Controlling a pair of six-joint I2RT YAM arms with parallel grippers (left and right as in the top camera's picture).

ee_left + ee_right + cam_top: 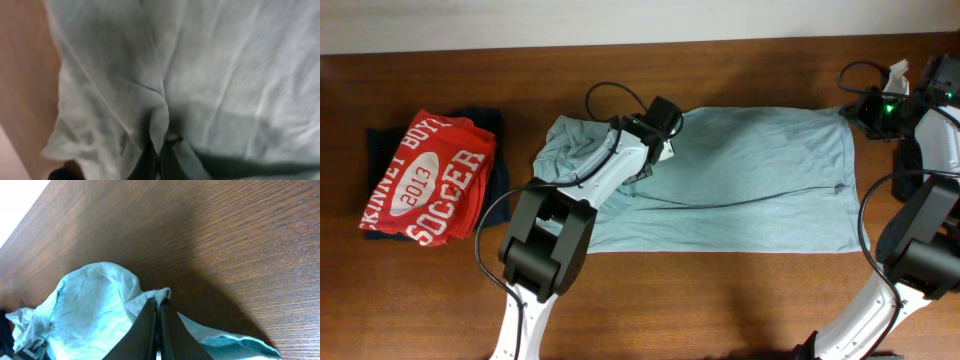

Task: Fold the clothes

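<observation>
**Two pinches, one teal T-shirt [750, 190]**

It lies spread sideways across the wooden counter [720, 300], bunched at its left end. Well apart on the left, a folded red soccer shirt [425, 180] tops a dark garment [492, 125]. The left gripper [162, 150] seems clamped on a gathered fold, though that view is blurred. The right gripper [158, 305] is closed on the shirt's far right corner.
</observation>
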